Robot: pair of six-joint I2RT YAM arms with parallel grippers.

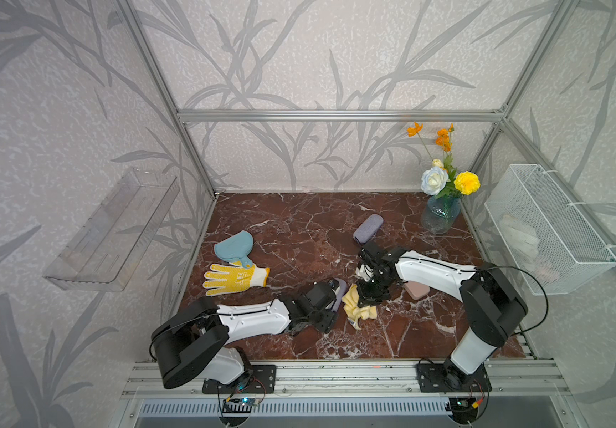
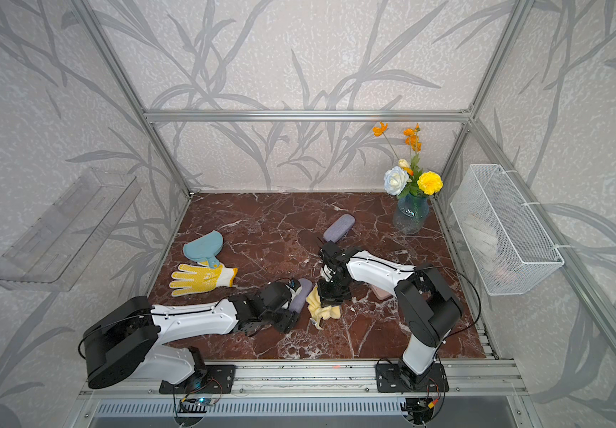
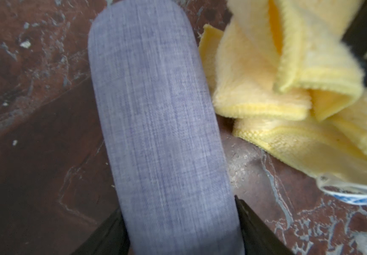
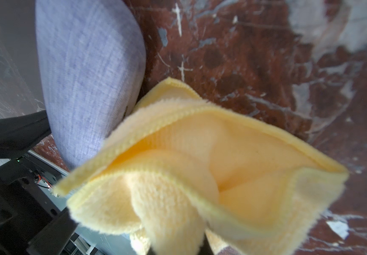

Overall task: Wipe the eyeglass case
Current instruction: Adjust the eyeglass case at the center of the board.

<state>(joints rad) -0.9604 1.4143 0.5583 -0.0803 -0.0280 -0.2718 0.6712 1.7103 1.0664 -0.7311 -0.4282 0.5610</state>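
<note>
Near the eyeglass case [image 3: 160,132], left arm [image 1: 254,320] low, outstretched.

**Occlusions and cut-offs**

Left wrist view: eyeglass case [image 3: 160,132] near end cut by frame edge; left gripper [image 3: 178,205] fingers only partly in frame. Both top views: case mostly hidden under left gripper. Right wrist view: yellow cloth [image 4: 178,176] blurred, covers right gripper [image 4: 200,246]. Pink object [image 1: 418,291] half behind right arm. Wire basket [image 1: 573,266] contents unclear.

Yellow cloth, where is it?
In both top views the yellow cloth is pinched in the right arm's jaws near the front middle, beside the purple eyeglass case in the left arm's jaws.
</note>
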